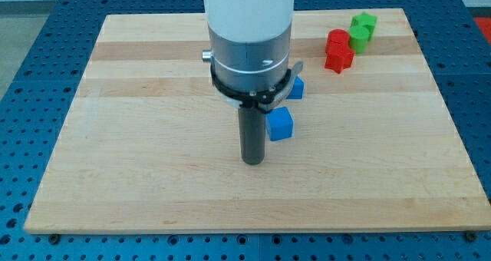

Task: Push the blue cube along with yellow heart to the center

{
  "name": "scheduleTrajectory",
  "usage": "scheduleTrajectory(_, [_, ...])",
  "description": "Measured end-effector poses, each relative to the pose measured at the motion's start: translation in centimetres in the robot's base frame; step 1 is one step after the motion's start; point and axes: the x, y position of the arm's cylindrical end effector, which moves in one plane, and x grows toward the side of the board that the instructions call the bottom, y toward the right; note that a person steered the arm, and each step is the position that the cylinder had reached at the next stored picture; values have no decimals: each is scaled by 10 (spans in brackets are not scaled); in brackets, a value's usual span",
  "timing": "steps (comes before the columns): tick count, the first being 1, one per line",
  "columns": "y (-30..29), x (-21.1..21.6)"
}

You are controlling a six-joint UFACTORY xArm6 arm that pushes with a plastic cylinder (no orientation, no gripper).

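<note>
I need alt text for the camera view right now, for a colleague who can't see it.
My tip rests near the board's middle, just to the view's left of a blue cube; a second blue block sits above it, partly hidden by the arm. Two red blocks and two green blocks cluster at the view's top right. No yellow heart is visible.

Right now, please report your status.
My tip just left of blue cube. Yellow heart not visible. Second blue block behind, partly hidden by arm.

White arm (248, 11), grey collar, dark rod (252, 134)
</note>
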Motion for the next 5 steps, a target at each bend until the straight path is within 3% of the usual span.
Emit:
scheduleTrajectory(4, [38, -10])
scheduleTrajectory(5, [38, -53])
